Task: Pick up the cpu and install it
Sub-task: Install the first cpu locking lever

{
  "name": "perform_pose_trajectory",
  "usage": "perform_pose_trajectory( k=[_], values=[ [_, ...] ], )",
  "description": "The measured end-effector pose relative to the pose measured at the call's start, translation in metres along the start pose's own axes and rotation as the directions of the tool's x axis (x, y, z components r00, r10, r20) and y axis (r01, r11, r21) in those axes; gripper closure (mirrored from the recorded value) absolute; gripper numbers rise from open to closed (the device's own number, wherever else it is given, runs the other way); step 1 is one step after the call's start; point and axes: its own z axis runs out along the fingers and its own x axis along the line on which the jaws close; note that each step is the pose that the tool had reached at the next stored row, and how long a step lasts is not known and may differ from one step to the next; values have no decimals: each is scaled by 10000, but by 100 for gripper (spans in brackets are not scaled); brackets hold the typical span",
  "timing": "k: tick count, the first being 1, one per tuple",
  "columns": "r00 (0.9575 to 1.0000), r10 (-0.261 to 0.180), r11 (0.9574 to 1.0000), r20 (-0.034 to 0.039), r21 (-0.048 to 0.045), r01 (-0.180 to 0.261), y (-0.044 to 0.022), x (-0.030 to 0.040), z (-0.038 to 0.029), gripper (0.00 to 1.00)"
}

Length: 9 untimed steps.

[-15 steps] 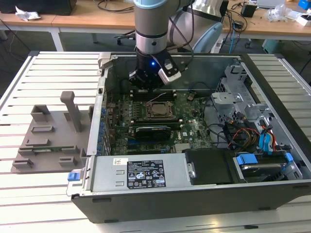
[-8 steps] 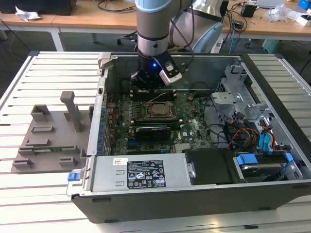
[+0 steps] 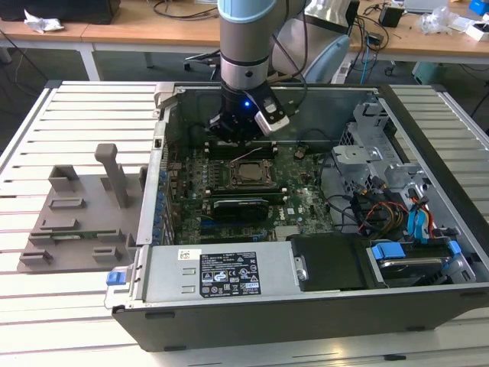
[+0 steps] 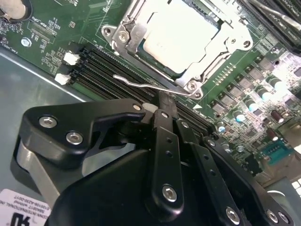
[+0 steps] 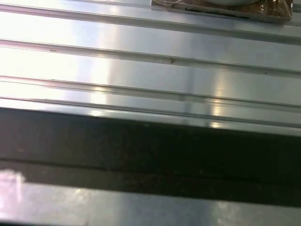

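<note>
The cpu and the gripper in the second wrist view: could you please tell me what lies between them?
Between the cpu and the gripper lie the socket frame's edge, a thin metal lever and dark memory slots.

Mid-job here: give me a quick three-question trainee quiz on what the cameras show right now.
1. True or false: the cpu sits inside the socket frame.
2. What stands to the exterior view's left of the computer case? A) grey plastic tray B) keyboard C) monitor
3. Fill in: the hand hovers over the green ____.
Key: 1 true; 2 A; 3 motherboard.
</note>
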Motion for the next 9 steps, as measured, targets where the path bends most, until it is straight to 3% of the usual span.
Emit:
perform_pose_trajectory(
  k=[3, 9],
  values=[
    [10000, -2, 10000, -1, 21, 2, 0, 6, 0, 89],
    [10000, -4, 10000, 14, 21, 4, 9, 94, -2, 89]
  ],
)
